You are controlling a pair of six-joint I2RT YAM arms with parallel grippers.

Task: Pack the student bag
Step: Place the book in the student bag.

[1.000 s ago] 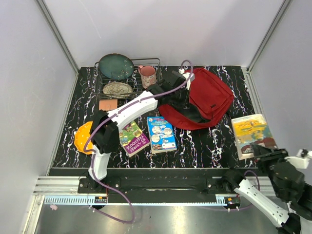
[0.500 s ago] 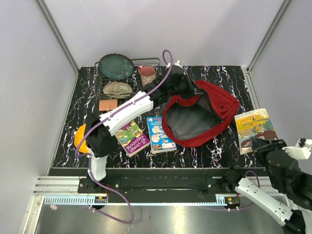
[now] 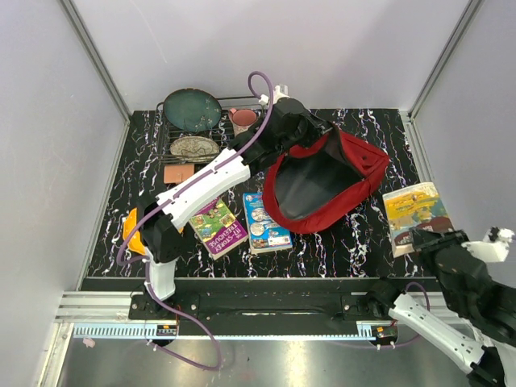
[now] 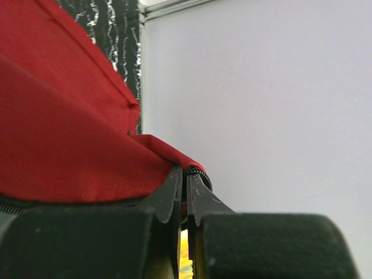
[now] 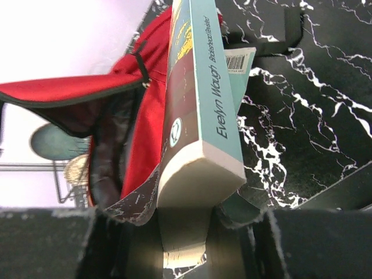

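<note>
The dark-red student bag point(image 3: 355, 165) lies at the middle right of the table, its mouth held wide open and its grey lining showing. My left gripper point(image 3: 310, 133) is shut on the bag's upper rim by the zip point(image 4: 200, 174) and lifts it. My right gripper point(image 3: 435, 242) is shut on a paperback book point(image 3: 413, 211) with a yellow and teal cover, held above the table to the right of the bag. In the right wrist view the book point(image 5: 197, 104) stands on edge between my fingers, with the open bag point(image 5: 139, 116) behind it.
Two books point(image 3: 266, 222) point(image 3: 218, 226) lie left of the bag. A wire rack point(image 3: 173, 141) at the back left holds a teal plate point(image 3: 192, 109), a patterned dish point(image 3: 193, 147) and a pink mug point(image 3: 242, 121). An orange object point(image 3: 131, 230) sits at the left.
My left gripper has pulled the bag's rim up and back, opening the mouth wider. My right gripper has held the book up in about the same place.
</note>
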